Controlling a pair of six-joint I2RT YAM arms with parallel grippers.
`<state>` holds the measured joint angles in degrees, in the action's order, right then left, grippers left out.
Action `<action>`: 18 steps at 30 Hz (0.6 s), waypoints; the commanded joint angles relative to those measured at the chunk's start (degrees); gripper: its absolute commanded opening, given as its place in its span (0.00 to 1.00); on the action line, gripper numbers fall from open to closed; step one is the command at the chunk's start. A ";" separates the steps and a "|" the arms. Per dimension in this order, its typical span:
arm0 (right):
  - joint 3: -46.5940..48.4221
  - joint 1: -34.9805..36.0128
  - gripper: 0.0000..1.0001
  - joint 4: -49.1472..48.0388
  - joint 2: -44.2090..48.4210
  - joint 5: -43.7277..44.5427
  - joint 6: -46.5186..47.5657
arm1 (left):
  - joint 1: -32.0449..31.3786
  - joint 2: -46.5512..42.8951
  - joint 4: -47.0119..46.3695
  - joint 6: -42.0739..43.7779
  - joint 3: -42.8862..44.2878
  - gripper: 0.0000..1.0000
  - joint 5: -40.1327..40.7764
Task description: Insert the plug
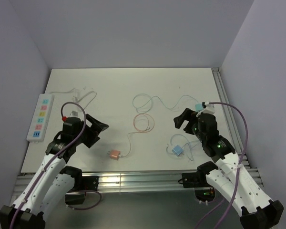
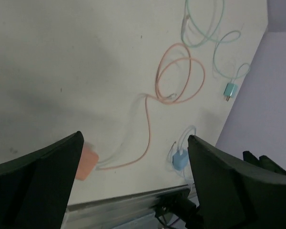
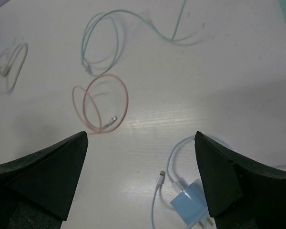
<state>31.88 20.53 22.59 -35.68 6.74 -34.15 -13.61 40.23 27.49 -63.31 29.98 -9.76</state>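
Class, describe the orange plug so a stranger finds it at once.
On the white table, look near its front edge, just right of the left gripper. The orange plug lies there; the blue plug and teal plug lie further right.

White-shelled arms (image 1: pixel 231 179) carry black fingers (image 2: pixel 33 176) and purple cables (image 1: pixel 247 129).

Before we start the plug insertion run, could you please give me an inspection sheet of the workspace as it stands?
Surface: white table, a few faint marks.
Job's things: power strip at left edge; orange plug near front centre; blue plug and teal plug at right; all lie away from the strip.
Clutter: nothing seen.
Grippers: left end effector and right end effector open, empty.
Cables: orange cable coiled mid-table; teal cable looped beyond it; white cable beyond the strip.
Surroundings: lilac walls; metal rail along near edge.
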 commanded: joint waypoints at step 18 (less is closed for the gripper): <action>5.47 23.92 1.00 0.62 -7.12 4.86 -5.84 | -38.86 21.20 17.59 -26.33 10.97 0.99 35.06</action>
<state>34.85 41.82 26.09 -42.19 9.50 -39.07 -49.69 58.96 39.97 -85.95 37.06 16.75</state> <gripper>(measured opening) 0.999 0.994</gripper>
